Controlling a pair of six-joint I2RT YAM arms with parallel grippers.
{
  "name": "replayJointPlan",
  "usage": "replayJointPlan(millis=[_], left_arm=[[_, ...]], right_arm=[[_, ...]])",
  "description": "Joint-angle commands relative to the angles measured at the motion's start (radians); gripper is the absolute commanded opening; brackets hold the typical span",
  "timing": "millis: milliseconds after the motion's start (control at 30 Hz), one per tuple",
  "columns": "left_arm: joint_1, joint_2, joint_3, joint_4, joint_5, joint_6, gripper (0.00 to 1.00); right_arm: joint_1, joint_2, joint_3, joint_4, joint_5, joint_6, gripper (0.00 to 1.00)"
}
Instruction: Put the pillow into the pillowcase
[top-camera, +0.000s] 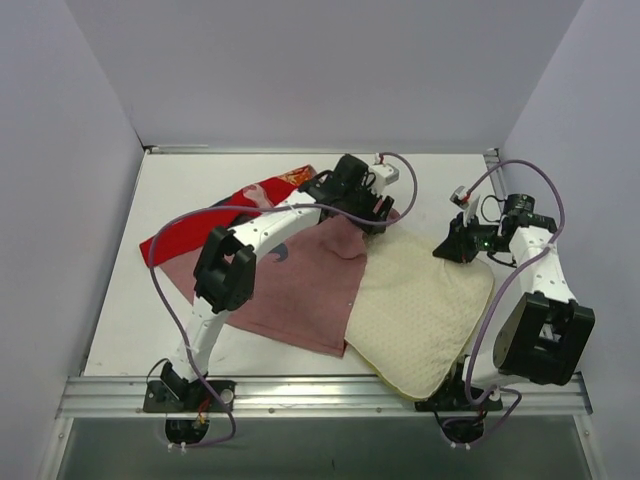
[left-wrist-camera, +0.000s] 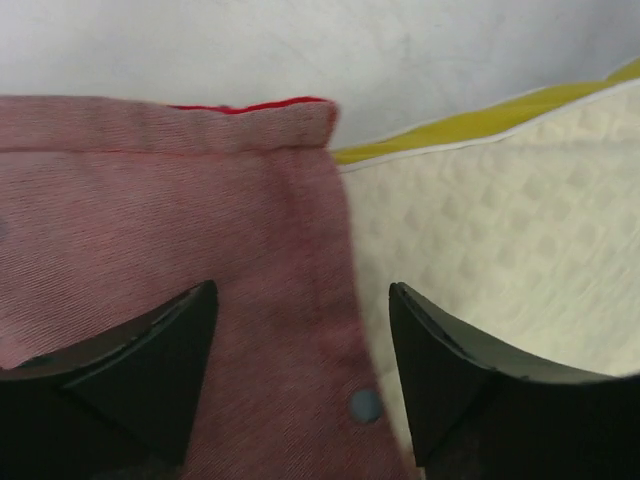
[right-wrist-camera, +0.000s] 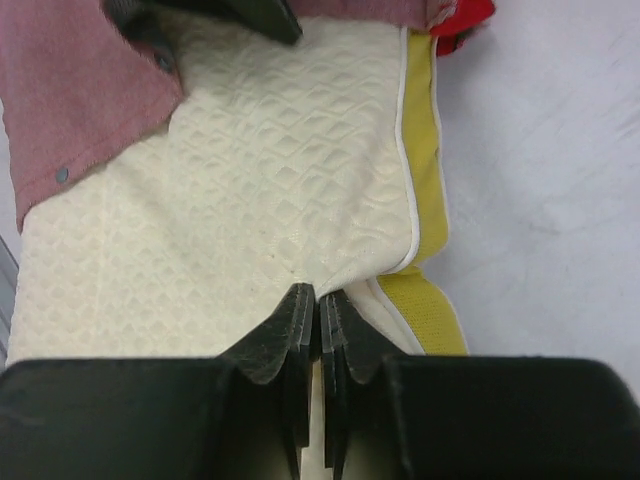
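Here we see the white bench (top-camera: 120, 330) filling most of the top view, with grey walls around it. Across its middle and left lies the pillowcase (top-camera: 300, 290), mostly dull pink side up, with a red printed strip showing at the upper left. Its right edge overlaps the left side of the pillow (top-camera: 420, 310), which lies right of centre in the frame, cream and dimpled. The pillow's lower corner reaches over the metal rail (top-camera: 300, 395) at the bottom of the frame. Most of the pillow is outside the pillowcase.

The left arm (top-camera: 225, 270) stretches from the lower left up to the centre top, where its claw (top-camera: 375, 215) hangs over the spot where pillowcase and pillow meet. In the left wrist view this claw (left-wrist-camera: 300, 300) is open, its two fingers wide apart with nothing between them; below them lies the hemmed edge of the pillowcase (left-wrist-camera: 180, 230), and to the right the pillow (left-wrist-camera: 500, 230) with its yellow band (left-wrist-camera: 470, 125).

The right arm (top-camera: 545, 330) rises along the right side of the frame, its claw (top-camera: 450, 245) at the pillow's upper right edge. In the right wrist view the claw (right-wrist-camera: 318, 300) is closed, pinching the pillow (right-wrist-camera: 250, 180) next to the yellow band (right-wrist-camera: 425, 150), and the cloth puckers at the tips.

A small dark dot (left-wrist-camera: 365, 405) sits on the pillowcase hem.
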Motion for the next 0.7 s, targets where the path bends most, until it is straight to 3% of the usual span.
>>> replayJointPlan(millis=[0,67,100,167,267,333,500,600,633,667], left_arm=[[0.063,-0.156,0.035,-0.095,-0.122,0.204,0.78],[0.092,-0.156,0.075,-0.153,-0.136,0.292,0.88],[0.097,-0.151,0.087,-0.201,-0.168,0.319,0.90],[0.103,-0.136,0.096,-0.226,-0.197,0.385,0.94],[0.107,-0.105,0.106,-0.299,-0.204,0.422,0.95],[0.107,-0.093,0.096,-0.307,-0.169,0.415,0.95],[0.091,-0.055,0.116,-0.301,-0.043,0.378,0.97],[0.060,0.002,0.147,-0.301,-0.095,0.378,0.94],[0.052,0.030,0.156,-0.299,-0.096,0.376,0.80],[0.051,0.040,0.162,-0.299,-0.101,0.372,0.75]], right_arm=[[-0.016,0.041,0.052,-0.281,0.000,-0.231,0.10],[-0.016,0.081,0.069,-0.312,0.025,-0.208,0.21],[-0.017,0.095,0.092,-0.334,0.034,-0.188,0.34],[-0.042,0.129,0.115,-0.345,0.043,-0.102,0.48],[-0.071,0.162,0.158,-0.352,0.080,0.035,0.61],[-0.068,0.184,0.201,-0.353,0.113,0.129,0.64],[-0.024,0.258,0.241,-0.365,0.205,0.298,0.91],[0.034,0.304,0.209,-0.365,0.299,0.292,0.89],[0.053,0.319,0.204,-0.367,0.320,0.298,0.88],[0.067,0.345,0.192,-0.370,0.333,0.299,0.84]])
